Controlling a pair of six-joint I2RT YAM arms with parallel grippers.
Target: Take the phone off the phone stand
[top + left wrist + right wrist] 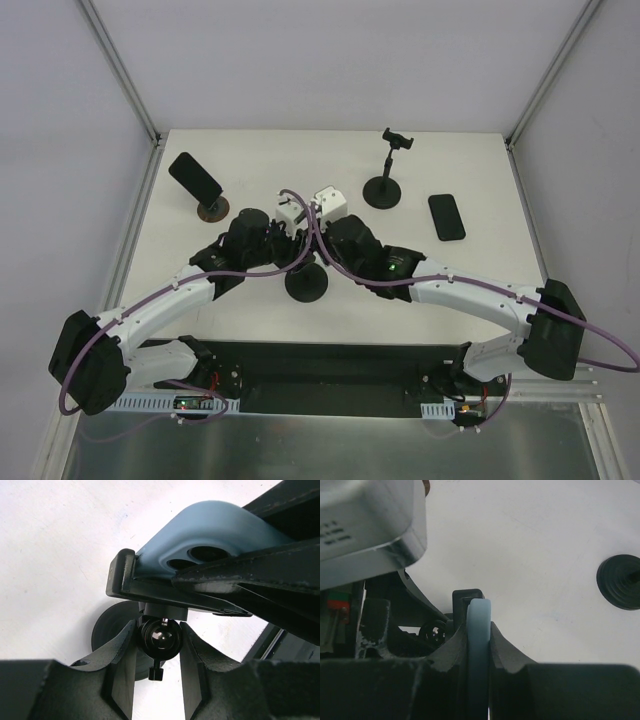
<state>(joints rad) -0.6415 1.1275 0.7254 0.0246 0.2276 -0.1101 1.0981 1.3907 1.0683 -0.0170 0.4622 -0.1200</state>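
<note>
Although each pincer has its hold, removal is not yet done: at mid-frame the left pincer (159, 631) pinches the phone stand (120, 577) below its cradle, while the right pincer (479, 647) clamps the phone (215, 525) edgewise. The phone seemingly sits in that cradle, hidden from above.

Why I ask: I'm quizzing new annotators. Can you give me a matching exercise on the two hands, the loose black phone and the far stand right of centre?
1 left hand
2 right hand
3 black phone
4 far stand right of centre

A lies flat on the table
B its clamp holds nothing
C closed on the ball joint
D closed on the blue phone by its edges

Pairs: 1-C, 2-D, 3-A, 4-B.
</note>
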